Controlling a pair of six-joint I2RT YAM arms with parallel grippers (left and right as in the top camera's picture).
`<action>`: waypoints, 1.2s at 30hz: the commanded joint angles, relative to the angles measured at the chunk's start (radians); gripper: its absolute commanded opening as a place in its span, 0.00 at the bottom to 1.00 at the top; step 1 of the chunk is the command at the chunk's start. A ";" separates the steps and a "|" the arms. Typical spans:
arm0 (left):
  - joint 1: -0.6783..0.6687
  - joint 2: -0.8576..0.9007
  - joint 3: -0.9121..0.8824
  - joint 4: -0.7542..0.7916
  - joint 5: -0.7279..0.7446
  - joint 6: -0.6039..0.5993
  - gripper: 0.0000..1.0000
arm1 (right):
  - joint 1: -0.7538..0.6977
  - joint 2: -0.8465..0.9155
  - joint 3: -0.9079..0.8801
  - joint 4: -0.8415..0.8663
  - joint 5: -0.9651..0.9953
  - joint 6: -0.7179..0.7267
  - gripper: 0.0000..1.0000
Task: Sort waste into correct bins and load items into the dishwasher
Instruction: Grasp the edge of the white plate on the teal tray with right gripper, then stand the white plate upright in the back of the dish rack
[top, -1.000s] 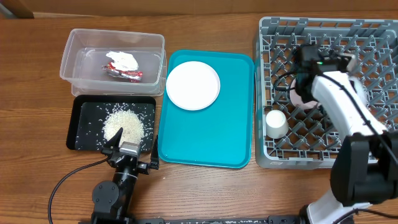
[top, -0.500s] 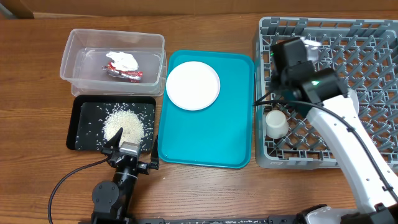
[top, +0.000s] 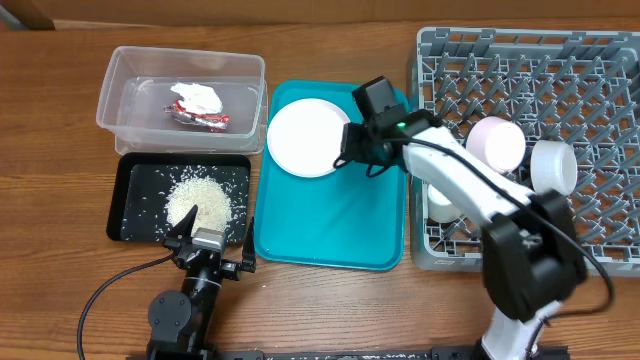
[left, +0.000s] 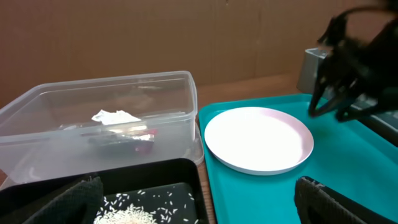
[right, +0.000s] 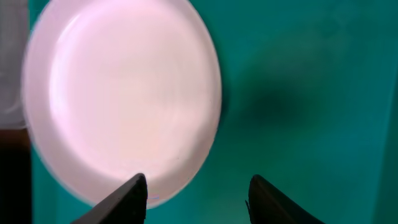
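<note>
Teal plastic, smooth and matte, fills most of the right wrist view. This is the serving tray (right: 298, 93) under my right end effector (right: 199, 196).

- Right end effector: fingers about half open, nothing between them. One fingertip sits over the near rim of the round plate (top: 310, 137), the other over bare tray.
- Judgement: I straddle the rim to line up an edge pinch. A glossy plate lying flat on a flat tray offers no other purchase.
- Plate: pale pink-white, shallow, with a slightly raised lip. It lies in the tray's far-left part, apart from the dish rack (top: 600, 60).
- Rack: grey plastic lattice floor with rows of upright pegs, on the wooden tabletop (top: 60, 200) just right of the tray.
- The pegs are there to prop crockery on edge. The pink bowl (top: 497, 142) and white-grey bowl (top: 553, 165) seem tipped among them.
- A small white cup (top: 438, 208) sits near the rack's front-left corner, partly under my arm.
- Waste: the clear tub (top: 120, 110) holds the crumpled tissue wad (top: 197, 96) and the red wrapper (top: 208, 121).
- The black tray (top: 130, 215) holds the loose rice (top: 200, 198).
- Left end effector (left: 198, 186): wide and empty, at the black tray's front edge.
- Judgement: sorting looks finished, and the plate is the one unloaded item I can see. No chopsticks are visible.
</note>
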 joint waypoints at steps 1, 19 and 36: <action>0.006 -0.005 -0.004 -0.002 0.006 -0.006 1.00 | -0.005 0.076 -0.003 0.060 0.088 0.007 0.55; 0.006 -0.005 -0.004 -0.002 0.006 -0.006 1.00 | 0.000 0.152 0.009 -0.023 0.156 0.003 0.04; 0.006 -0.005 -0.004 -0.002 0.006 -0.006 1.00 | 0.019 -0.439 0.045 -0.171 0.954 -0.061 0.04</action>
